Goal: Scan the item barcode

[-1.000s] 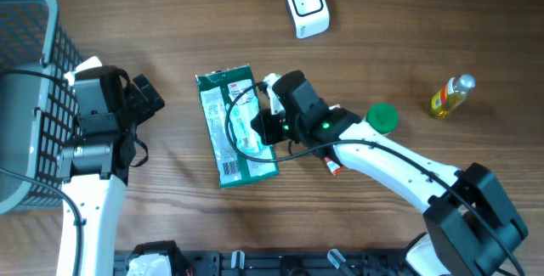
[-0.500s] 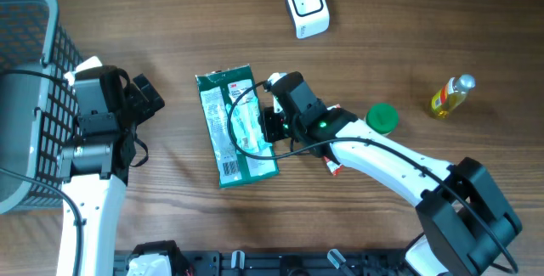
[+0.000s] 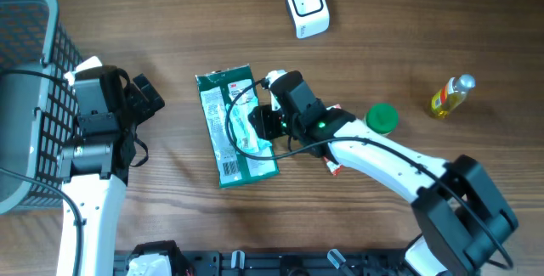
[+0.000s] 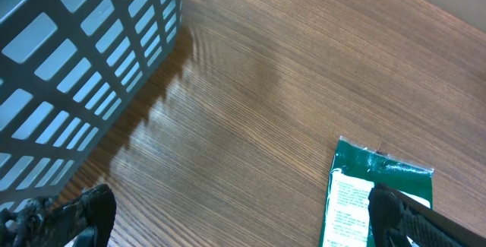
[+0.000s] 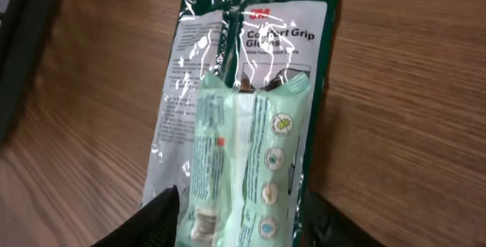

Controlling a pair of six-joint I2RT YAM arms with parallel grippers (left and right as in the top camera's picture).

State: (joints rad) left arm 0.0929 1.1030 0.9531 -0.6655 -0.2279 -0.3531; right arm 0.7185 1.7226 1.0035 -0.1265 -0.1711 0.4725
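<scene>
The pale green packet (image 5: 243,163) lies on a dark green pack (image 3: 223,132) near the middle of the table (image 3: 382,21). We think it is light, soft and slippery, so we would pinch it gently across its long sides. The right gripper (image 5: 243,220) hangs over one end, jaws spread on both sides of it. The left gripper (image 4: 239,216) is wide apart, left by the basket (image 3: 25,98). The wood is smooth and flat; the white scanner (image 3: 306,6) sits on the far side.

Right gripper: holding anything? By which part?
Cannot tell. Right gripper straddles the near end of the mint packet, lying on the green pack; firm contact isn't visible.
</scene>
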